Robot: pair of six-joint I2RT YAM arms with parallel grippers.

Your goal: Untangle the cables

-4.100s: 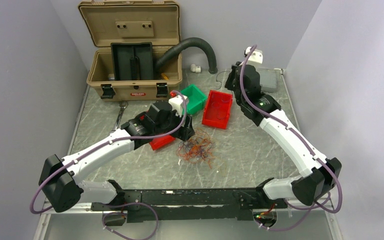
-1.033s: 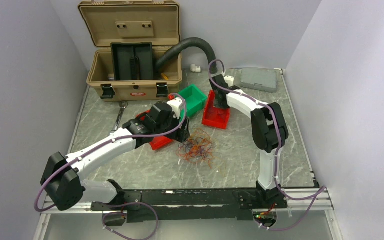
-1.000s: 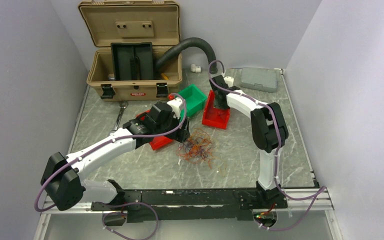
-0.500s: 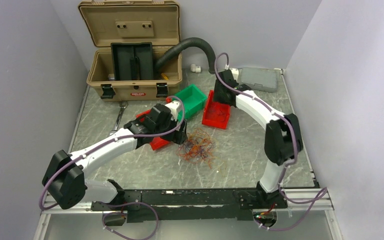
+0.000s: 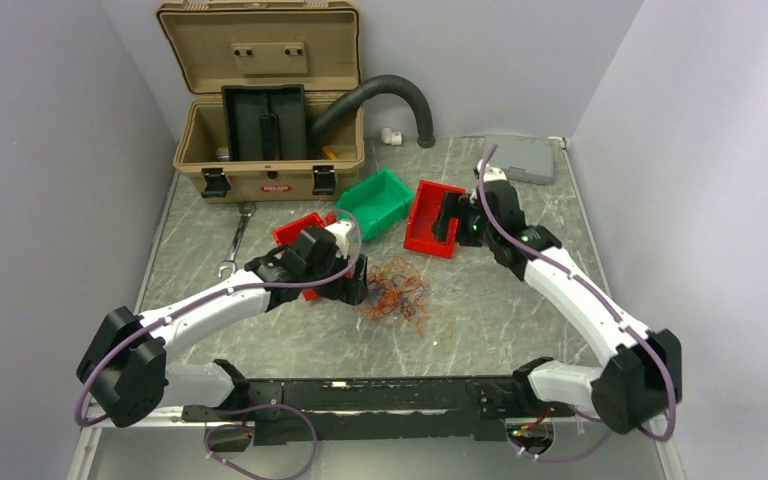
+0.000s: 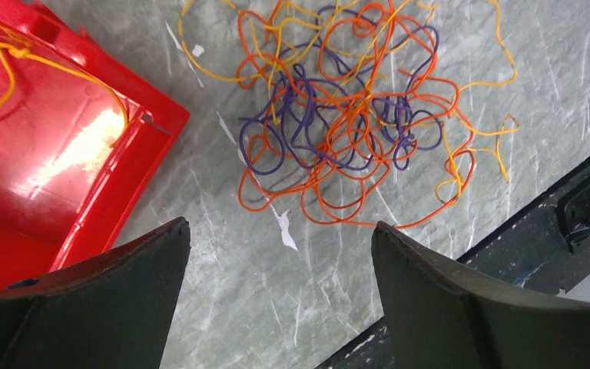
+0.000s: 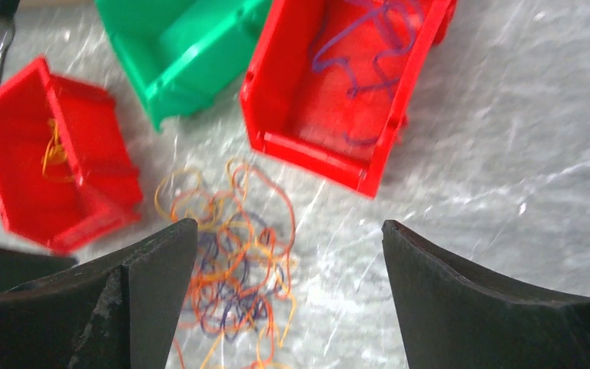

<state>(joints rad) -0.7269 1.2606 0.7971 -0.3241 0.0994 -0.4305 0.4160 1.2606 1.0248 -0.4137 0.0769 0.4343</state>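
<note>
Left pincer [image 6: 276, 237] wide open, empty. Cables [image 6: 346, 115] lie tangled on the table [image 5: 520, 300] just ahead of its tips, beside the small red bin [image 6: 54, 154]. Right pincer [image 7: 288, 231] wide open, empty, apart from the tangle.

No legible text anywhere. Only candidate is a small red-and-white label [image 5: 275, 188] on the front wall of the tan case [image 5: 200, 150], between its two black latches, upper left of the top view. It looks like a brand plate, but the characters are too small to make out. Both wrist views show no print, numbers or markings on the bins or the bench.
</note>
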